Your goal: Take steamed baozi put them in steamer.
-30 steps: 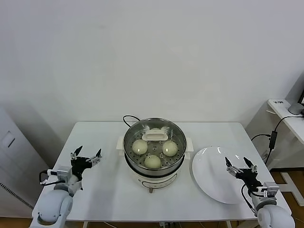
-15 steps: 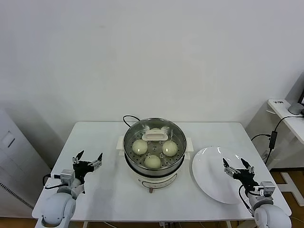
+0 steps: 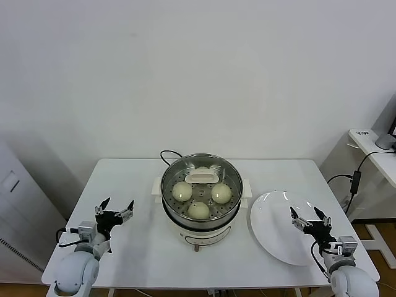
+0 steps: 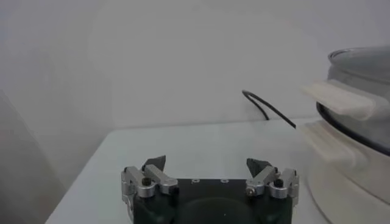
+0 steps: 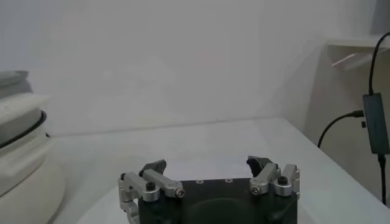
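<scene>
Steamer: you are looking at the steamer (image 3: 201, 197) sitting mid-table with its lid on, so the perforated tray is closed to a reach from above; its cord is trailing off behind.
Baozi: three steamed baozi (image 3: 198, 210) are resting on the tray, one near the front and two behind it, spaced apart rather than stacked. The lid's white handle is showing over the back of the tray; you cannot tell from here whether anything is sitting under it.
Plate: the white plate (image 3: 279, 231) is lying just to the robot's right of the steamer and is showing no buns, so the job is reading as done or nearly so.
Left gripper: your left gripper (image 3: 114, 210) is hanging low over the table (image 3: 139, 247) well clear of the steamer, jaws spread wide and gripping nothing; the left wrist view is showing bare tabletop between its fingertips (image 4: 155, 163).
Right gripper: your right gripper (image 3: 311, 218) is hovering at the near edge of the plate, jaws likewise wide and carrying nothing.
Reading: both arms are sitting apart from the pot, which is suggesting a parked pose rather than a reach.
</scene>
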Robot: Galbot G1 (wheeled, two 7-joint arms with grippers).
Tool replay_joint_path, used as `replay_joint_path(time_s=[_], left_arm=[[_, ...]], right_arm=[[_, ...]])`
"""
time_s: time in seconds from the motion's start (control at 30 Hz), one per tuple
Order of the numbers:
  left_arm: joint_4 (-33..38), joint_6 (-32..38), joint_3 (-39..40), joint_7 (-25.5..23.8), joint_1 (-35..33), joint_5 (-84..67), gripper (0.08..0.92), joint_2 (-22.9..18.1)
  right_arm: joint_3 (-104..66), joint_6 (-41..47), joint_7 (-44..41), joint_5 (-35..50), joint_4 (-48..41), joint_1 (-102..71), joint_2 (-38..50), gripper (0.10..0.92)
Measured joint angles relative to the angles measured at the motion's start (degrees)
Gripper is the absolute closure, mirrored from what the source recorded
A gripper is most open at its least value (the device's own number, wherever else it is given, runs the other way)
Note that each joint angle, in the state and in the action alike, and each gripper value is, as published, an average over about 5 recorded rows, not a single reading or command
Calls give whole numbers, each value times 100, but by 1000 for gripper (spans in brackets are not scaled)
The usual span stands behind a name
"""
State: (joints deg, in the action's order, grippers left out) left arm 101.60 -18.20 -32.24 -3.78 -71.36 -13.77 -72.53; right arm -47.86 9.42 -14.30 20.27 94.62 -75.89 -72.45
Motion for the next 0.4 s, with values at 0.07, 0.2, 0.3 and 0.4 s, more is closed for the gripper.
replay_joint_path(time_s=[0.07,0.2,0.3,0.4], left_arm=[[-2,-5,-3,-2,-1,-23,177,-1],[-2,-9,-10,-2,-13,-62,177,-3],[10,-11,-15,-6,-23,-79,177,-4],[22,-13,-15,-9,-29,-87,177,-6]], right_arm=[[-1,1,3,-15,0,2,0,203],[-3,-8,6,-35,0,7,-7,203],[-4,-21,7,-54,0,5,-19,203],[-4,-33,4,-69,0,-2,-30,203]])
